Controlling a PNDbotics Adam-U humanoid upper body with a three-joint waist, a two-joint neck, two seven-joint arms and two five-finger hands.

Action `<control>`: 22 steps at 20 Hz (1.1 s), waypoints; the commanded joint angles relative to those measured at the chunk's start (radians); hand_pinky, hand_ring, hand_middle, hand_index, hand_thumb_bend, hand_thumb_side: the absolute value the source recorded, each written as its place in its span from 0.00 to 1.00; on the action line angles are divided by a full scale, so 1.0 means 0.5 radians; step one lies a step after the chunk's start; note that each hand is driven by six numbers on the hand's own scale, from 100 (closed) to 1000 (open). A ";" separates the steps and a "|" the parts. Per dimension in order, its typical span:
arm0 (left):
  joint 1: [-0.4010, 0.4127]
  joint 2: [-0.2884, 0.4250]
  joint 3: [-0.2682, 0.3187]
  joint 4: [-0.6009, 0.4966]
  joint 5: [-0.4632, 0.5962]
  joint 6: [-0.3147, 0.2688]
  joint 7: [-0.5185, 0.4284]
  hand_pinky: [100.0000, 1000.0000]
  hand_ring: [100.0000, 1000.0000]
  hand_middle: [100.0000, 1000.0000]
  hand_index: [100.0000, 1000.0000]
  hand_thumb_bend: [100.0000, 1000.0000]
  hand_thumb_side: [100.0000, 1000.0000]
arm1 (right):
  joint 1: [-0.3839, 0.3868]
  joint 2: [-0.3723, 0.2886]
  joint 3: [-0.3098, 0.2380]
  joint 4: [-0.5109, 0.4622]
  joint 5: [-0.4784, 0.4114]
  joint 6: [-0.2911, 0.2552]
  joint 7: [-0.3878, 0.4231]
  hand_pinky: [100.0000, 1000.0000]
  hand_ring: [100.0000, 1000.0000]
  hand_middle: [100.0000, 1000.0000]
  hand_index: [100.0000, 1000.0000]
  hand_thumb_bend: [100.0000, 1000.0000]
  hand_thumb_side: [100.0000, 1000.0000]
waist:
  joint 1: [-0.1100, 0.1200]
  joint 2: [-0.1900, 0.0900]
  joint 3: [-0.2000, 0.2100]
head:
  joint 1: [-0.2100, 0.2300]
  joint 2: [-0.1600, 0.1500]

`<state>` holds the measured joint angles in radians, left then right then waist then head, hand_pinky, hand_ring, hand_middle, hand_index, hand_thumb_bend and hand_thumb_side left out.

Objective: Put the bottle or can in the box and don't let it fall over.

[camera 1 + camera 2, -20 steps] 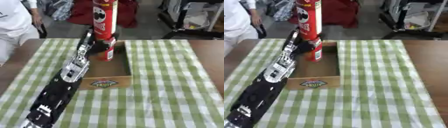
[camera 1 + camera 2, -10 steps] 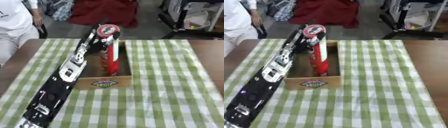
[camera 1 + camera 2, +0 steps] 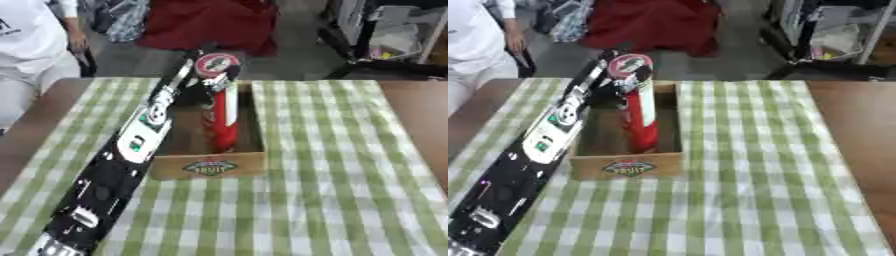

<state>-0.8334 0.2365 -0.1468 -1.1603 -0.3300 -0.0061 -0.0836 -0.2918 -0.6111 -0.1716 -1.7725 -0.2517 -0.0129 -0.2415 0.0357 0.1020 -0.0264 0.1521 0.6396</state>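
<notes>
A tall red can with a red-rimmed lid stands upright inside the open cardboard box, which carries a "FRUIT" label on its front wall. The can's base rests on the box floor near the front. My left arm runs from the lower left up over the box's left wall. My left hand is at the can's top, with fingers curled round it just under the lid. My right hand shows in neither view.
A green and white checked cloth covers the brown table. A person in white stands past the far left corner. A red cloth heap and a dark frame lie beyond the far edge.
The can has come down from above the box's rear into the box and now stands on its floor. My left hand held it low down before and is now at its top.
</notes>
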 commanded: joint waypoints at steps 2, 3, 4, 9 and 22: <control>-0.044 0.051 0.026 -0.059 0.036 0.016 0.028 1.00 1.00 0.94 0.97 0.37 0.65 | -0.018 -0.045 -0.018 -0.041 -0.013 -0.004 0.001 0.82 0.74 0.73 0.81 0.00 0.69 | -0.014 -0.038 0.006 | 0.007 -0.008; -0.047 0.054 0.030 -0.071 0.047 0.018 0.037 1.00 1.00 0.94 0.97 0.36 0.64 | -0.017 -0.046 -0.018 -0.041 -0.013 -0.004 0.001 0.82 0.74 0.73 0.81 0.00 0.69 | -0.015 -0.041 0.008 | 0.009 -0.008; -0.051 0.059 0.036 -0.087 0.062 0.022 0.049 1.00 1.00 0.94 0.96 0.35 0.64 | -0.016 -0.047 -0.018 -0.041 -0.012 -0.005 0.001 0.82 0.74 0.73 0.81 0.00 0.69 | -0.016 -0.044 0.010 | 0.009 -0.006; -0.072 0.106 0.052 -0.197 0.142 0.069 0.092 1.00 1.00 0.93 0.94 0.32 0.60 | -0.006 -0.052 -0.019 -0.038 -0.012 -0.008 -0.002 0.82 0.74 0.73 0.81 0.00 0.69 | -0.019 -0.069 0.025 | 0.009 0.010; -0.075 0.172 0.070 -0.350 0.246 0.144 0.114 1.00 1.00 0.91 0.92 0.23 0.58 | -0.008 -0.056 -0.017 -0.042 -0.016 -0.010 -0.003 0.82 0.74 0.73 0.81 0.00 0.68 | -0.019 -0.085 0.041 | -0.024 0.036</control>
<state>-0.8517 0.2897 -0.1255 -1.3082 -0.2192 0.0633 -0.0339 -0.2818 -0.6111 -0.1717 -1.7725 -0.2524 -0.0139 -0.2425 0.0294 0.0785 -0.0066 0.1446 0.6531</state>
